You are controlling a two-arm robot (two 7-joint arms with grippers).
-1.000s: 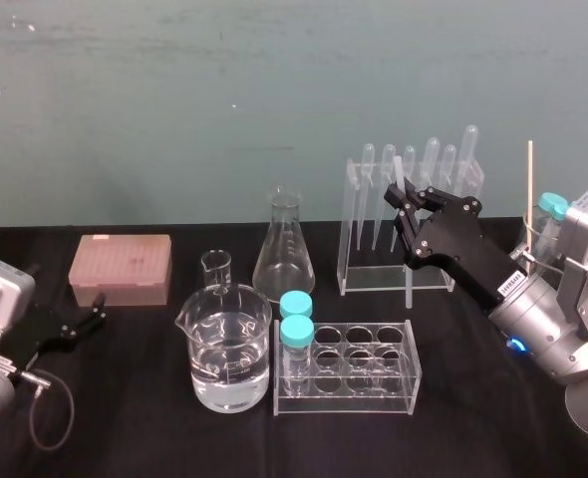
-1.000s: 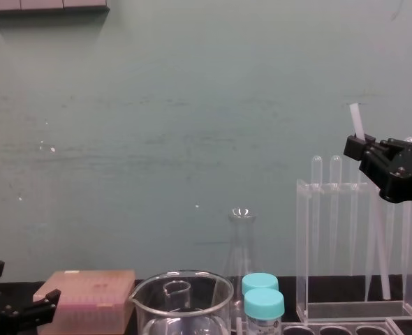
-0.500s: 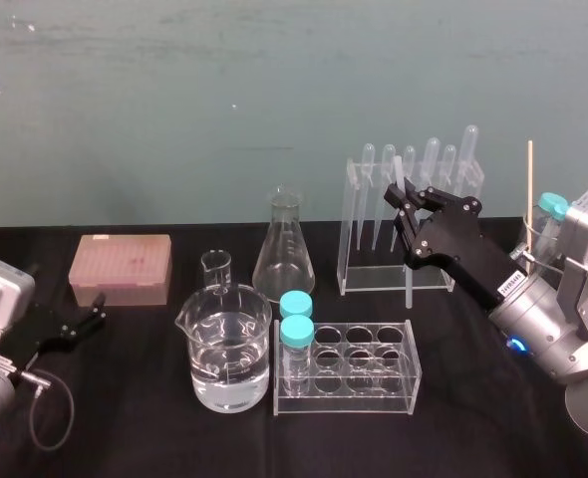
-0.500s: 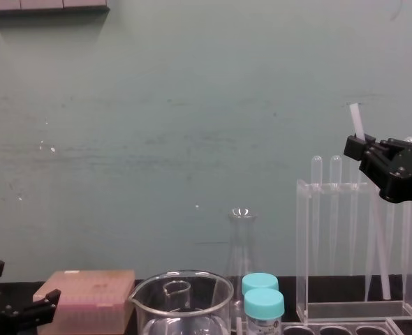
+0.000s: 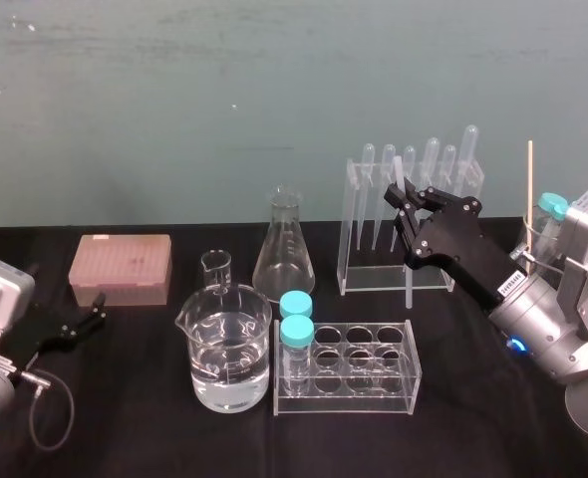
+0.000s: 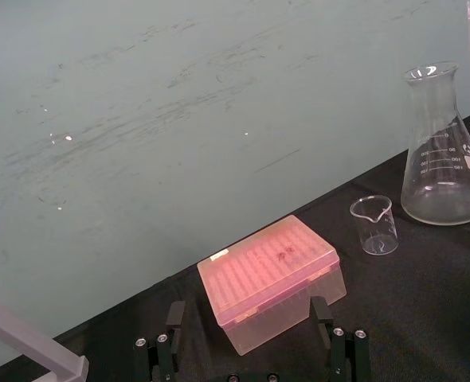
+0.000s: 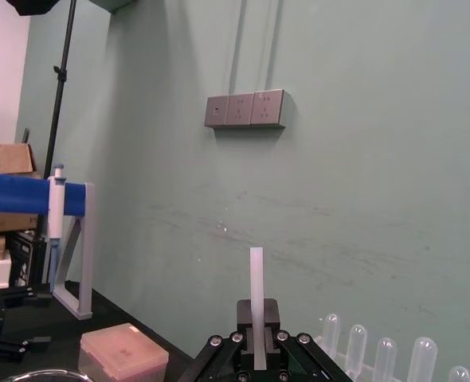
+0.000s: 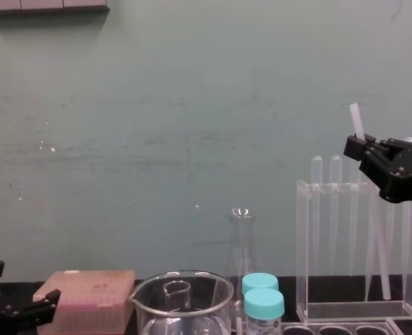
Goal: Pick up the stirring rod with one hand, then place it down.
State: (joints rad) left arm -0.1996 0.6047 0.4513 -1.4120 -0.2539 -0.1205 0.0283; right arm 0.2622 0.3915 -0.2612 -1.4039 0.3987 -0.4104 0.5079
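The left gripper [image 5: 99, 309] rests low on the black table [image 5: 154, 438] at the near left, its fingers spread apart with nothing between them. At its one o'clock lies a pink tip box [image 5: 121, 267]. Toward the middle, a small beaker [image 5: 215, 269] stands at twelve o'clock of a large beaker [image 5: 226, 349] holding clear liquid. A conical flask [image 5: 284, 249] rises at the large beaker's one o'clock. Just beside the large beaker, at its three o'clock, a low tube rack [image 5: 374, 393] carries two blue-capped vials [image 5: 296, 317] in its leftmost holes. At that rack's twelve o'clock stands the tall clear rack [image 5: 352, 234] with bulb-topped pipettes [image 5: 431, 164] hanging in it. The right gripper [image 5: 402, 199] reaches in from four o'clock, raised above this rack's top bar, its jaws clamped on the stirring rod [image 5: 399, 171]. The rod is tilted (top toward eleven o'clock in the chest view). Its upper end pokes above the jaws and its lower end hangs free in front of the clear rack.
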